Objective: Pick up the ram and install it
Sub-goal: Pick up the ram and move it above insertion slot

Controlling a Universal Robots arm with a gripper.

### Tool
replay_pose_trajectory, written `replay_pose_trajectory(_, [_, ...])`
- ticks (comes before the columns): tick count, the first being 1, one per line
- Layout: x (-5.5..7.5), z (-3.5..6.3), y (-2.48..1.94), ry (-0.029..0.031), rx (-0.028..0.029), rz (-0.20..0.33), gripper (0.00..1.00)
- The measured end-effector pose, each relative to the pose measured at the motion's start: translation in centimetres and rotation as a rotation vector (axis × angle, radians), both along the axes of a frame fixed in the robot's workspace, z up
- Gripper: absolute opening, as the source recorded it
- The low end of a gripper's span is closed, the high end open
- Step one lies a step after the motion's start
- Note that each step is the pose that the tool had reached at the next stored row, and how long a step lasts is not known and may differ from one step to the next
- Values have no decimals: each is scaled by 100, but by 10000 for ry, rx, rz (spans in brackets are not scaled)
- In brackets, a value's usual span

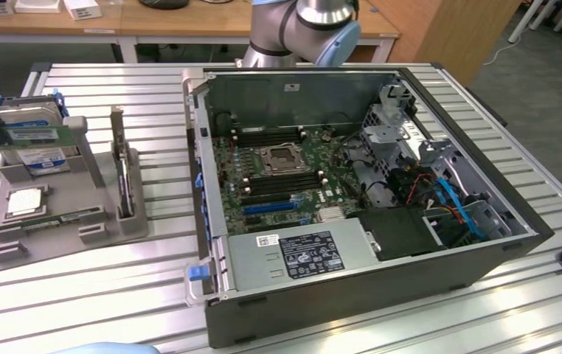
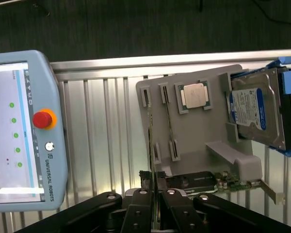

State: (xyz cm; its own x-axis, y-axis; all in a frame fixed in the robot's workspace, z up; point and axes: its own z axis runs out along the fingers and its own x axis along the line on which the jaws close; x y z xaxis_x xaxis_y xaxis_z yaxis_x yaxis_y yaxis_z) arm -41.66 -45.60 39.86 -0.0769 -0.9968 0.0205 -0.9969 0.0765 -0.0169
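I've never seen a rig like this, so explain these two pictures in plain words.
The machine is a robot arm at a slatted metal table. One picture comes from a camera off the arm, the other from a camera on its wrist, looking past the black gripper, which is shut on a stick of ram, a thin green board. On the table stand an opened computer case and a grey tray carrying a hard drive, a CPU, an upright expansion card and another stick of ram. The blue tablet with a red button is the arm's control pendant.
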Motion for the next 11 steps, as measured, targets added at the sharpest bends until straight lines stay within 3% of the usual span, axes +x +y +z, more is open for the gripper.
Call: replay_pose_trajectory(11, [366,1,2,1,-1,1,13])
